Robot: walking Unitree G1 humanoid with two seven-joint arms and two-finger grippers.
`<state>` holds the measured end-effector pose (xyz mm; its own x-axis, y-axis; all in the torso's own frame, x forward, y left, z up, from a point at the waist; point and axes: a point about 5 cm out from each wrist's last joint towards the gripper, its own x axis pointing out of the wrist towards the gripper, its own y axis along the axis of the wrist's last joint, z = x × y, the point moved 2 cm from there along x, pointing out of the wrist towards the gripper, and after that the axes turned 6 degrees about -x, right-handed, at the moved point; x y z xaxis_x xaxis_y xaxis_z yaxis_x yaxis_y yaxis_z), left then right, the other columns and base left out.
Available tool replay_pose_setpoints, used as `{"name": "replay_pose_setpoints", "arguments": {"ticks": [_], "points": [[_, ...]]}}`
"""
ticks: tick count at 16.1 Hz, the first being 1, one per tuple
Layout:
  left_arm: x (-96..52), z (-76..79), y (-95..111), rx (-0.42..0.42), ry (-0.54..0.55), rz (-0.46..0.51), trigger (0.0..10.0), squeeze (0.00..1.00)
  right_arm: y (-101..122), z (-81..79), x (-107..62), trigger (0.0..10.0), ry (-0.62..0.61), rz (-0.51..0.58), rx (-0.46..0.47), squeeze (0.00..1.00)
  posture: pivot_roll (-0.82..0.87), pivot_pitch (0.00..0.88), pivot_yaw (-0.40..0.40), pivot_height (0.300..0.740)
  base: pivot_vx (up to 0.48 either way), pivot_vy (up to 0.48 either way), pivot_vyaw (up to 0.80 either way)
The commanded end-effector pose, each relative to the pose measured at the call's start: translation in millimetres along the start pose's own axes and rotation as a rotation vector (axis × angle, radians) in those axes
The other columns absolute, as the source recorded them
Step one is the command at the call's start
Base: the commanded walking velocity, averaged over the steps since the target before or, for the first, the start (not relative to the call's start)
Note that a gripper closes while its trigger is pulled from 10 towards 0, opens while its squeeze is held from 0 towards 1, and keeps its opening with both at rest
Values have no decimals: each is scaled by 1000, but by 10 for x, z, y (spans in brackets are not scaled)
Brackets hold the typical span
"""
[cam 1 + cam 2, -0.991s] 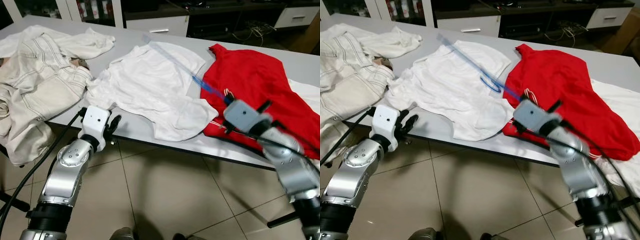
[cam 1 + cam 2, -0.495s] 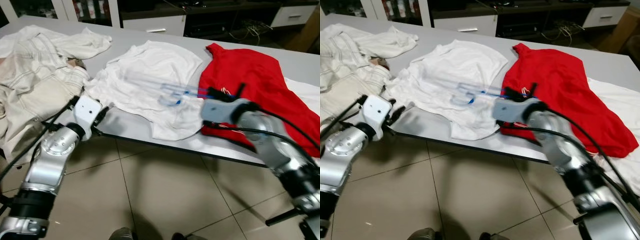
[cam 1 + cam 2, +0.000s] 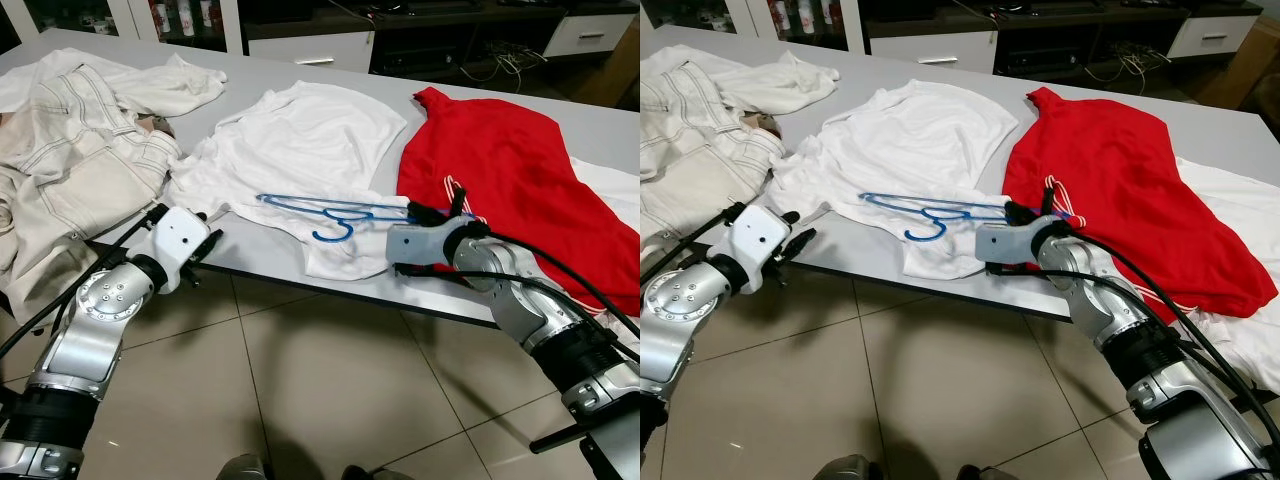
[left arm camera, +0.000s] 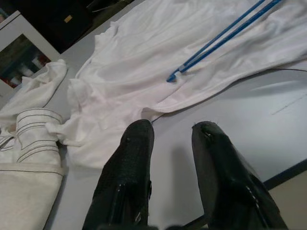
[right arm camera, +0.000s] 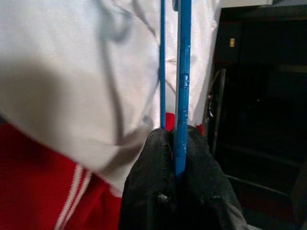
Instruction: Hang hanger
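Now right gripper point(image 5: 176, 165) pinched tight on one end of blue hanger point(image 3: 320, 212), long axis running straight out from fingertips toward left gripper point(image 4: 172, 143), over white shirt point(image 3: 300, 150); left gripper slightly parted, empty, short of hanger's far tip

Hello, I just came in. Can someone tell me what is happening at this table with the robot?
The robot stands at a grey table strewn with clothes. Its right gripper is shut on one end of a blue hanger, holding it flat over the lower part of a white t-shirt, beside a red garment. The left gripper, fingers apart and holding nothing, hovers at the table's near edge by the shirt's sleeve. Beige trousers lie further left. The hanger is not yet inside any garment.
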<state>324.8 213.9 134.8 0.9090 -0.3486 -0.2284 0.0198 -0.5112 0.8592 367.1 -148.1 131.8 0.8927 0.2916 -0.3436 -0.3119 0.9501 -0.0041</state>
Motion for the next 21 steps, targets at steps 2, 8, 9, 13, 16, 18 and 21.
{"name": "replay_pose_setpoints", "arguments": {"ticks": [2,8,9,13,16,18,21], "points": [[39,48,39,15,-32,13,10000,0,-20,-64,-44,10000,60,22,-5,0,96,52,-49,740,0,0,0],[86,88,62,19,-58,23,10000,0,57,-313,-335,10000,245,160,69,0,78,52,-40,740,0,0,0],[89,89,65,20,-59,24,10000,0,49,-301,-365,10000,251,171,76,0,78,52,-40,740,0,0,0],[101,89,74,21,-64,29,10000,0,-48,-276,-499,10000,292,179,90,0,78,52,-40,740,0,0,0],[100,78,76,23,-61,31,10000,0,-86,-5,-490,10000,168,175,178,0,78,52,-40,740,0,0,0],[89,70,70,29,-61,29,10000,0,-74,169,-422,10000,77,159,187,0,80,52,-41,740,0,0,0],[83,74,71,30,-61,30,10000,0,30,155,-277,10000,52,139,166,0,92,54,-49,740,0,0,0]]}}
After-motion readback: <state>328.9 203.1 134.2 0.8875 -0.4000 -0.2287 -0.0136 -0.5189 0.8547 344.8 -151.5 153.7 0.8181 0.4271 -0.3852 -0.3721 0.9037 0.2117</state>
